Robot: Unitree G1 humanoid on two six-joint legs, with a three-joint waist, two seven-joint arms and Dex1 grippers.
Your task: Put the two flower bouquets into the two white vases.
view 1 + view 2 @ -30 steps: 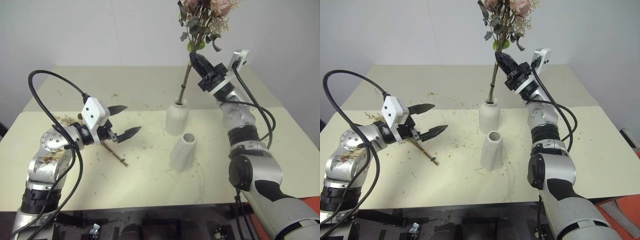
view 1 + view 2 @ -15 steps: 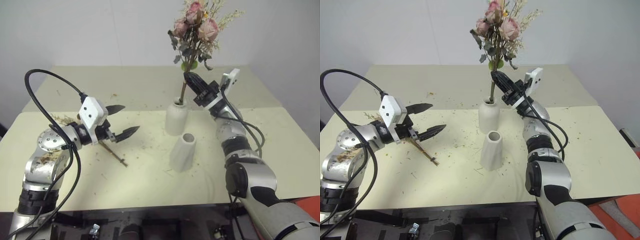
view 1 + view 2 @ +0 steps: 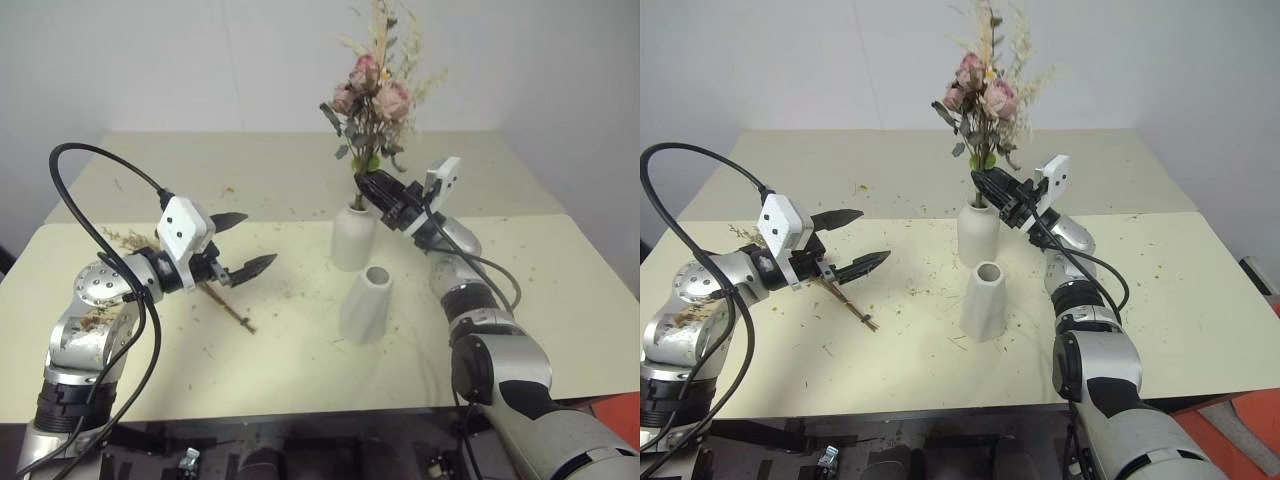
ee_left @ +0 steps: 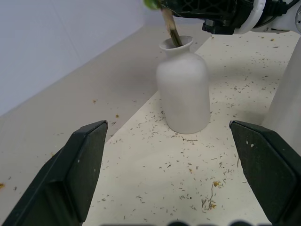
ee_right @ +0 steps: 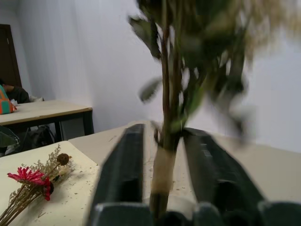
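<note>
Release step, rose bouquet. The rose bouquet (image 3: pixel 372 95) stands upright with its stems down in the mouth of the bottle-shaped vase (image 3: pixel 353 238), near the middle of the table (image 3: pixel 560 290). The right gripper (image 3: pixel 374 187) sits just above the vase mouth, around the wrapped part of the stems; in the right wrist view its two fingers (image 5: pixel 123 165) flank the stem bundle with a narrow gap on each side, so judge the grip as slackened rather than clamped. Let the fingers part fully before you draw back, and withdraw along the line of the fingers, away from the stems, so that no leaf is caught and the vase is not tipped.

The cone-like vase (image 3: pixel 366 305) stands just in front of the bottle-shaped one, its mouth empty. Keep the right forearm clear of it on the way out.

The left gripper (image 3: pixel 249 243) hovers over the left part of the table, spread wide and holding nothing. The magenta bouquet (image 5: pixel 29 186) lies flat on the table beneath and behind it, its stem end (image 3: pixel 240 322) showing in front; it goes into the cone-like vase.
</note>
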